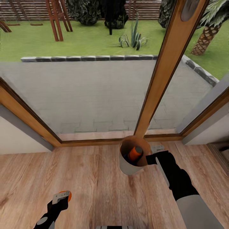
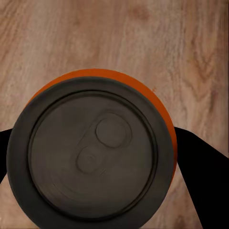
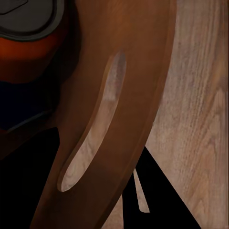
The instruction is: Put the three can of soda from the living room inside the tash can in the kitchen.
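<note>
The floor is pale wood plank, running up to a wood-framed glass door with a wooden threshold. Through the glass lie a grey paved patio, a stone kerb, a lawn, shrubs, a palm trunk and a red-brown wooden frame in front of a fence. Pale wall panels flank the door on both sides.

One trash can stands on the floor just in front of the door's wooden upright, pale grey outside and brown-orange inside. Inside it, the head view shows one orange can lying tilted with its grey top up; the right wrist view shows that orange can and something dark blue beneath it, too shadowed to name for sure.

The right claw is at the bin's rim on the robot's right side, with the wall between its black fingers; it appears closed on the rim, one finger outside and the other lost in the dark interior.

The left claw, low at the left, grips a second orange can upright above the floor, its grey top with pull tab facing the wrist camera and black fingers pressed on either side. This can is well apart from the bin.

Counted: two orange cans clearly seen, one bin, two claws.
</note>
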`<state>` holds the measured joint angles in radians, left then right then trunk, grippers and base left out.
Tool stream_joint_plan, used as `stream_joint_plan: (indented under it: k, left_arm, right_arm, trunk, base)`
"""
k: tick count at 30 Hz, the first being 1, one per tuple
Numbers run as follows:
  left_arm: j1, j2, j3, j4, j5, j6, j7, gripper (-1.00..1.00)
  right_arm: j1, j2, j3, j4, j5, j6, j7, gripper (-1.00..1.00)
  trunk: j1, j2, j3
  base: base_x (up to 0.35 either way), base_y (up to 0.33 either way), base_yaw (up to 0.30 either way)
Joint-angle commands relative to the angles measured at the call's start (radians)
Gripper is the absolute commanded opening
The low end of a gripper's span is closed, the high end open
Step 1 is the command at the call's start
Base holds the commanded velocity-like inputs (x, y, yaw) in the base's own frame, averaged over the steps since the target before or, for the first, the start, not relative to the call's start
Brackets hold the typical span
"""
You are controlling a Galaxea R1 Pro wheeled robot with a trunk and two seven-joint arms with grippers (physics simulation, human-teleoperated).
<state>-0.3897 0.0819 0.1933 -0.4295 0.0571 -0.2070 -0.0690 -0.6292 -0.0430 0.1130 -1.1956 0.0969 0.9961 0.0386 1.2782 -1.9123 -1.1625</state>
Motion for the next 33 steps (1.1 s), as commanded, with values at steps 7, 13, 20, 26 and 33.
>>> stream_joint_plan:
  k: [7,13,20,26,33]
  left_arm:
    - [0.000,0.000,0.000,0.001,0.000,0.000,0.000,-1.00]
    - [0.000,0.000,0.000,0.000,0.000,0.000,0.000,-1.00]
    - [0.000,0.000,0.000,0.001,0.000,0.000,0.000,-1.00]
    - [0.000,0.000,0.000,0.001,0.000,0.000,0.000,-1.00]
    - [0.000,0.000,0.000,0.000,0.000,0.000,0.000,-1.00]
  right_arm:
    - [0.000,0.000,0.001,0.000,-0.014,-0.001,0.007,-1.00]
    - [0.000,0.000,0.001,0.000,-0.014,-0.001,0.007,-1.00]
    - [0.000,0.000,0.001,0.000,-0.014,-0.001,0.007,-1.00]
    - [0.000,0.000,0.001,0.000,-0.014,-0.001,0.007,-1.00]
    - [0.000,0.000,0.001,0.000,-0.014,-0.001,0.007,-1.00]
  trunk:
    - [-0.027,0.049,0.034]
    - [-0.050,0.091,0.062]
    - [-0.077,0.140,0.096]
    - [-0.100,0.182,0.124]
    - [-0.127,0.231,0.158]
  base:
    - [0.000,0.000,0.000]
    - [0.000,0.000,0.000]
    - [0.000,0.000,0.000]
    - [0.000,0.000,0.000]
    - [0.000,0.000,0.000]
